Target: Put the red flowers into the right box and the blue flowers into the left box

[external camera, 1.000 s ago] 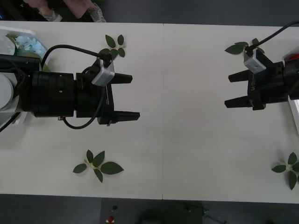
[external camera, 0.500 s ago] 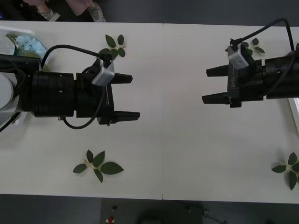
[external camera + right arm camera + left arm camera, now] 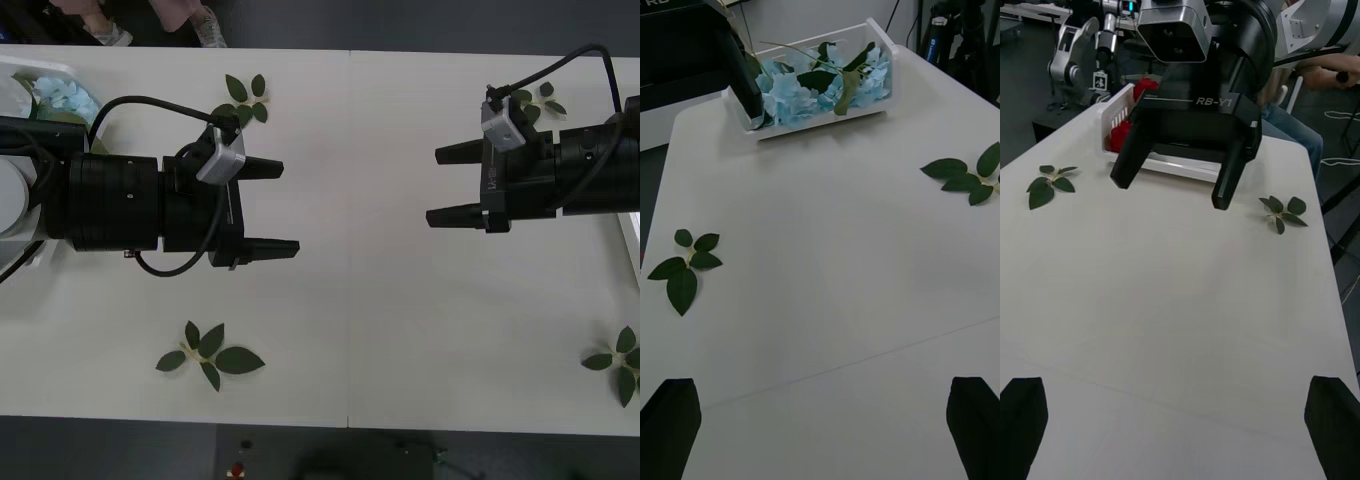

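While blue flowers [image 3: 816, 86] fill the left box [image 3: 881, 45], both grippers — left [image 3: 272, 208], right [image 3: 450, 186] — hover empty, fingers spread, over the worktop [image 3: 350, 300].

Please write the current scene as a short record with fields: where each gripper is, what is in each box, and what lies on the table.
left gripper: open, holding nothing, above the left half of the table
right gripper: open, holding nothing, above the right half of the table
left box: holds the blue flowers
right box: holds the red flowers
loose on the table: leaf sprigs only
flowers left on the table: none seen
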`<state>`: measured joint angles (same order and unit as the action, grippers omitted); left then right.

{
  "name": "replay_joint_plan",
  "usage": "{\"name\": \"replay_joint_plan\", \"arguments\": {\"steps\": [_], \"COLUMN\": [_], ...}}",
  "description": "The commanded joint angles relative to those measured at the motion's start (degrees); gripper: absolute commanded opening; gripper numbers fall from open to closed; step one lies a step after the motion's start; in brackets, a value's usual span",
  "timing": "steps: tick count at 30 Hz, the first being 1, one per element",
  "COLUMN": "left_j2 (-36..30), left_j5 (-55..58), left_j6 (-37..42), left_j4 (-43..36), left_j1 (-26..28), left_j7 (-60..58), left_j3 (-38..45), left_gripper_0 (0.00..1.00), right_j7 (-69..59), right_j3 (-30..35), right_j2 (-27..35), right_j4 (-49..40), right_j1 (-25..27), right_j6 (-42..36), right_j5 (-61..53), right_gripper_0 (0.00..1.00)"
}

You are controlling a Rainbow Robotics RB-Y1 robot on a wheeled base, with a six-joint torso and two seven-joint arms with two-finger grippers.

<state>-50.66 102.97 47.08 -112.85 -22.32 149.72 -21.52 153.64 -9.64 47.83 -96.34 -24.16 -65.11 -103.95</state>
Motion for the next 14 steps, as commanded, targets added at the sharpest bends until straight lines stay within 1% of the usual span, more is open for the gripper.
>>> {"name": "replay_joint_plan", "arguments": {"steps": [1,14], "left_j2": [-0.23,-0.23], "left_j5": [0.04,0.04], "left_j6": [-0.5,-0.5], "left_j4": [-1.06,-1.06], "left_j1": [-0.8,-0.8], "left_j7": [-2.24,-2.24], "left_j3": [0.43,0.43], "left_gripper_0": [1.0,1.0], "right_j7": [1.36,1.36], "right_j3": [0.06,0.06], "right_j2": [0.33,0.33], "right_j4": [-1.57,-1.57], "right_j1": [0.17,0.17], "right_j6": [0.33,0.33], "right_j5": [-0.03,-0.03], "right_gripper_0": [0.99,1.0]}}
